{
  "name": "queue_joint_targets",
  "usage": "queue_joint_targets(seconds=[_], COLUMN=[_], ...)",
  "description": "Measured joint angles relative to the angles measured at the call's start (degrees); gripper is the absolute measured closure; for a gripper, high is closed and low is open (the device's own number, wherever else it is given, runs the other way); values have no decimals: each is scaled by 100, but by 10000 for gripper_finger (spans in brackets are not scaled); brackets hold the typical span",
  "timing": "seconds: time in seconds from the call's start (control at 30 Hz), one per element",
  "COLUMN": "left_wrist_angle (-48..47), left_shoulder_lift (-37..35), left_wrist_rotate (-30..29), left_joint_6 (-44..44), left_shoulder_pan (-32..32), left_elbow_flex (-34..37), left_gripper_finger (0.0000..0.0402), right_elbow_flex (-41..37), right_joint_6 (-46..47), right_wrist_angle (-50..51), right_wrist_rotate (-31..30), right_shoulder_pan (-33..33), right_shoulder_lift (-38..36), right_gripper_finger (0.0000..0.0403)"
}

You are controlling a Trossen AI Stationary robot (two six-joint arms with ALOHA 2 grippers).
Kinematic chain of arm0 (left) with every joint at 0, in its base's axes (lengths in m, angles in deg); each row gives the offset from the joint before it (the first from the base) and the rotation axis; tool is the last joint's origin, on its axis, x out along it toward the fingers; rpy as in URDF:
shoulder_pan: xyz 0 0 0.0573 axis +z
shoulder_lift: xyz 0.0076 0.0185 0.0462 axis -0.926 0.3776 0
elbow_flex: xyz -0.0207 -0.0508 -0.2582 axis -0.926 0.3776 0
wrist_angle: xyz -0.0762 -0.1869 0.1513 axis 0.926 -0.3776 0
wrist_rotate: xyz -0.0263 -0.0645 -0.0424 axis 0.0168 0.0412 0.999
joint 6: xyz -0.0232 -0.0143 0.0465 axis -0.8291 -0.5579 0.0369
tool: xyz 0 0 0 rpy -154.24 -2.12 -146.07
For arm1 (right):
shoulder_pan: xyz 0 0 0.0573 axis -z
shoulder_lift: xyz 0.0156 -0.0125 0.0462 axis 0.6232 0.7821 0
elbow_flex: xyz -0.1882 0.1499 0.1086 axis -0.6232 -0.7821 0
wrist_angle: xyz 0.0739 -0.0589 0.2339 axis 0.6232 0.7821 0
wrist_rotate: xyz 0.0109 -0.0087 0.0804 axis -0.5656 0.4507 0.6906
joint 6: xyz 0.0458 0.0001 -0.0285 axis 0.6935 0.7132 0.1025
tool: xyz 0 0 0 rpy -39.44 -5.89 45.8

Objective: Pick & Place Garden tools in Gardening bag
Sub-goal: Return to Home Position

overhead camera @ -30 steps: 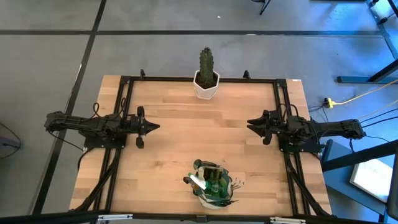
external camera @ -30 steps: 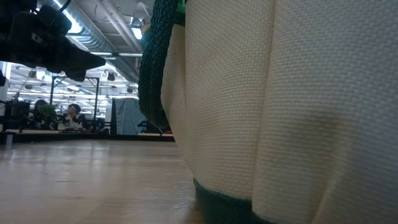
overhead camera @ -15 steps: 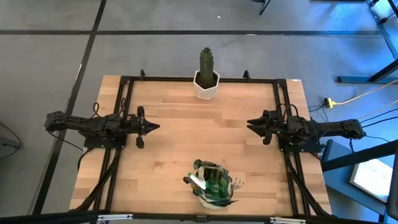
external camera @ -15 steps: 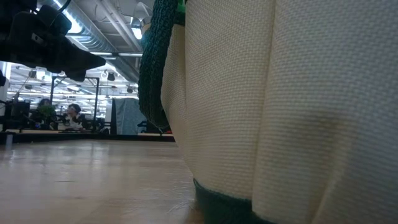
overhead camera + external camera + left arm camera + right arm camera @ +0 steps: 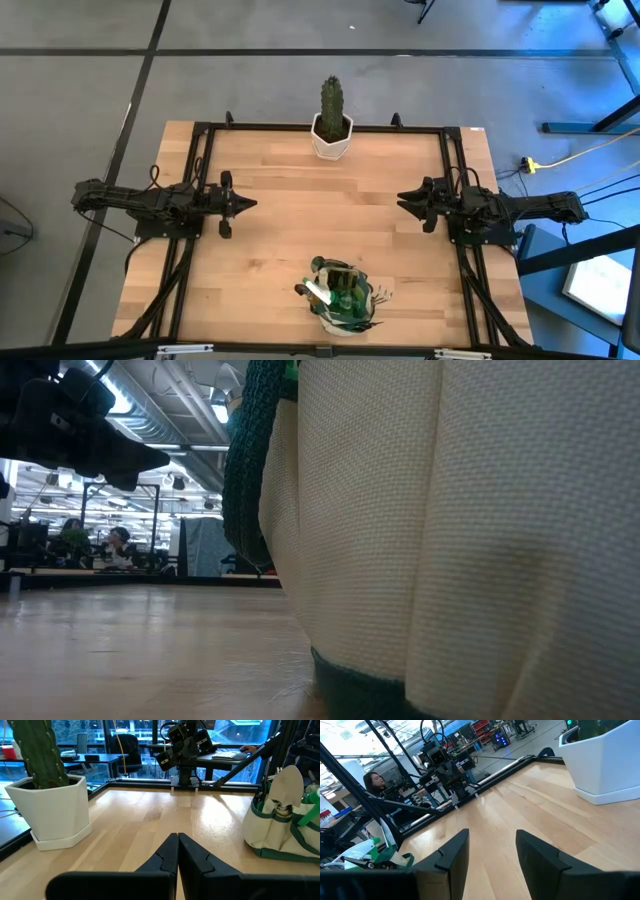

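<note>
Open tabletop (image 5: 300,235) across the middle, cactus pot (image 5: 331,137) at back edge, gardening bag (image 5: 343,297) at front edge

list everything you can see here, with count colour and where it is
table: one, light wood, under both arms
cactus: one, green, in the pot
pot: one, white, middle of one table edge
bag: one, tan with green trim, by the opposite edge, between the arms
trowel: one seen, pale blade, upright in the bag
spray bottle: one, green, in the bag
other garden tools: in the bag, count cannot be told
people: more than one, in the room beyond the table
left tool: one, dark, left side of the table, shut, empty
right tool: one, dark, right side of the table, open, empty
</note>
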State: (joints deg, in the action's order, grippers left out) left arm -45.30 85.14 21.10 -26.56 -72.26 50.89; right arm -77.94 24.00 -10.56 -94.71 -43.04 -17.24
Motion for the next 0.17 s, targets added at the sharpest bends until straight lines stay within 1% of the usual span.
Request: queue_joint_targets(seconds=[0.17], left_wrist_angle=[0], left_shoulder_lift=[0], left_wrist_rotate=[0], left_joint_6=[0], left_shoulder_pan=[-2], left_elbow_flex=[0], left_gripper_finger=[400], right_elbow_flex=[0], right_joint_6=[0], right_wrist_angle=[1], right_wrist_rotate=[0], right_shoulder_pan=[1], right_shoulder_lift=[-1], right_gripper_finger=[238])
